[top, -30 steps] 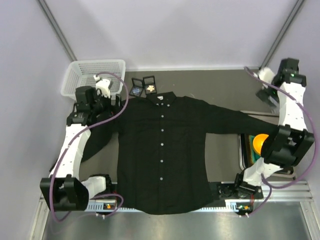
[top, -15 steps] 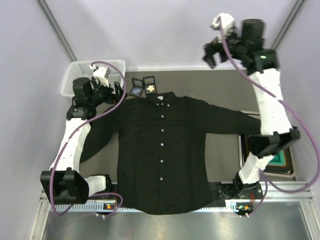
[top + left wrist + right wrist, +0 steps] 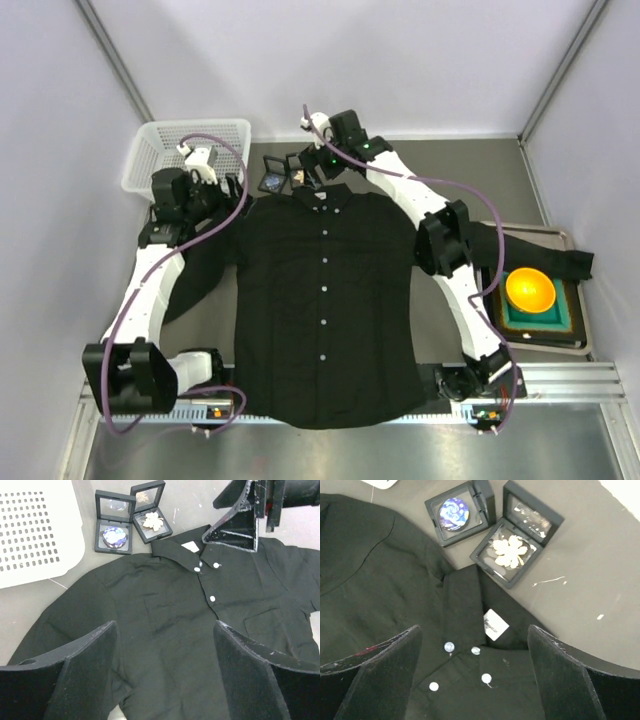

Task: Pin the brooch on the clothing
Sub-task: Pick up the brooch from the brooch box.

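Note:
The clothing (image 3: 325,300), a black button-up shirt with white buttons, lies flat on the table. Just behind its collar (image 3: 462,605) stand two open black boxes, one with a round blue brooch (image 3: 454,508) and one with a gold leaf brooch (image 3: 510,551). My right gripper (image 3: 475,670) hangs open over the collar buttons, close to the boxes (image 3: 285,172). Over the shirt's shoulder (image 3: 170,605) my left gripper (image 3: 165,670) hovers open, holding nothing. In the top view the right gripper (image 3: 308,172) and left gripper (image 3: 225,190) face each other across the collar.
A white perforated basket (image 3: 185,155) stands at the back left, beside the left arm. At the right sits a tray (image 3: 575,330) with an orange bowl (image 3: 530,290) on a green mat. The shirt's sleeve cuff (image 3: 565,263) lies across that tray.
The right arm has swung from the far right, up past the back wall, down to the collar by the brooch boxes. The left gripper has shifted only slightly.

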Controlling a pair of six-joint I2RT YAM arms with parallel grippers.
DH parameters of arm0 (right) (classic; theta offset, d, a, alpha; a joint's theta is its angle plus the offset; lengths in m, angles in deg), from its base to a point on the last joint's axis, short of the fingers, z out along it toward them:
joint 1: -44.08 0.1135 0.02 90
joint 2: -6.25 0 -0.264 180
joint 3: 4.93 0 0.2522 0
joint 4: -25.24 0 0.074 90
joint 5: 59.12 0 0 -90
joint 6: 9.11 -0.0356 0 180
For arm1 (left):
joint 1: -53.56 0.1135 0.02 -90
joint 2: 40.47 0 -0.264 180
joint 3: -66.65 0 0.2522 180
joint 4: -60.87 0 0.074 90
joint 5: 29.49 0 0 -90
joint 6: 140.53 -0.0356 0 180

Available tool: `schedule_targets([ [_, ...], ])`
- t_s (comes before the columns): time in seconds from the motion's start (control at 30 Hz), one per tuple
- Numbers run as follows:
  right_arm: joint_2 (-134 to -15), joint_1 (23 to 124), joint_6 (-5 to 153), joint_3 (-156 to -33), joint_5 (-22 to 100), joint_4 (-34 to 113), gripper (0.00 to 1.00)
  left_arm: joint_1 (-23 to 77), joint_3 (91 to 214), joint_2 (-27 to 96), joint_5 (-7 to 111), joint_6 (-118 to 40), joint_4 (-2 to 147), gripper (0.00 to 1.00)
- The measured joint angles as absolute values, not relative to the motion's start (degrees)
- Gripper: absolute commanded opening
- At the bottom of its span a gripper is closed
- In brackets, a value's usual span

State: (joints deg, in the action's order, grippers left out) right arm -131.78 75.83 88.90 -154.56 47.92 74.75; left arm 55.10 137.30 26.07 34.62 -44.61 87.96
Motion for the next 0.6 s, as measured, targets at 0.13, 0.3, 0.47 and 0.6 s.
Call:
schedule_targets([
  [0.13,-132.05,76.53,87.69,-151.81,47.33,72.93,0.86,54.08,139.57,33.72,34.86,-44.46,86.65,0.74],
  [0.3,-123.79,74.04,87.19,-136.83,47.86,71.14,0.86,48.57,152.60,52.17,37.22,-45.95,87.02,0.59],
  [0.47,-112.49,67.57,85.31,-123.46,50.83,72.30,0.86,42.10,163.59,64.21,42.53,-46.21,85.25,0.56],
  [0.6,-104.33,62.50,84.04,-117.08,52.25,72.58,0.88,37.84,169.32,71.23,47.12,-44.63,83.02,0.59],
])
